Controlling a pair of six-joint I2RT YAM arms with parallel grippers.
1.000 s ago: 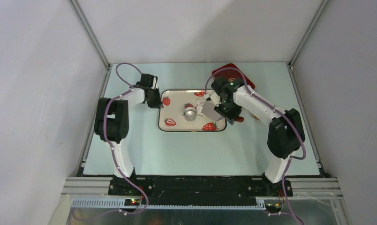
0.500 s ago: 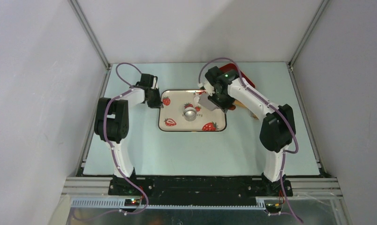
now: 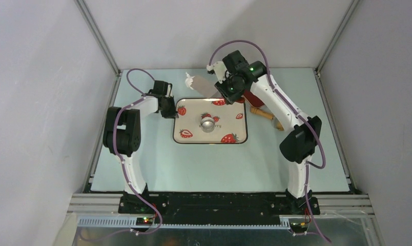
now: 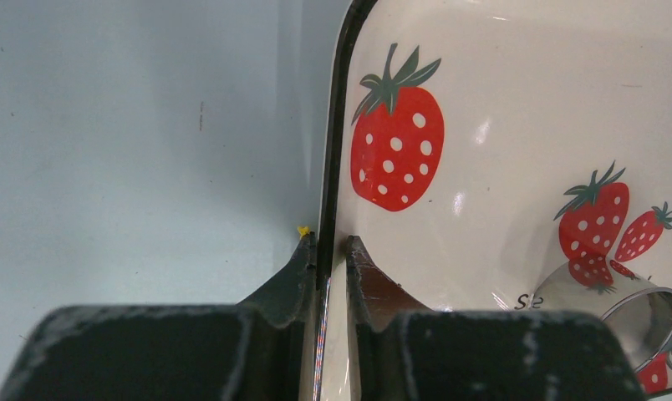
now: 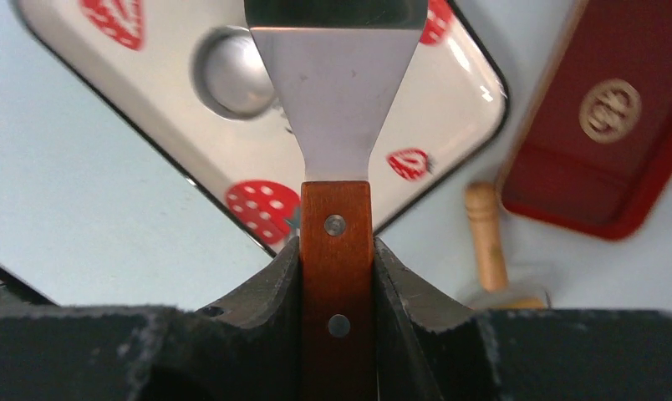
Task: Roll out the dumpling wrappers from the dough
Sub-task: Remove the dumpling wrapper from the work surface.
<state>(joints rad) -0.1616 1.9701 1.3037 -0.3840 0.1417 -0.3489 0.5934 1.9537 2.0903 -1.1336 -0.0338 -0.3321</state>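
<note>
Wide open desk (image 3: 209, 166) on the near side, from the strawberry tray (image 3: 192, 122) down to the arm bases. The tray's left rim is taken, with the left hand (image 4: 331, 249) pinching it. A silvery cup (image 3: 208, 124) blocks mid-tray, bare enamel either side. The right hand (image 5: 337, 251) hangs high by the far edge gripping a scraper (image 5: 337, 92), blade jutting left. Right of the tray, a rolling pin (image 3: 262, 113) and a red tray (image 3: 256, 98) crowd the corner.
</note>
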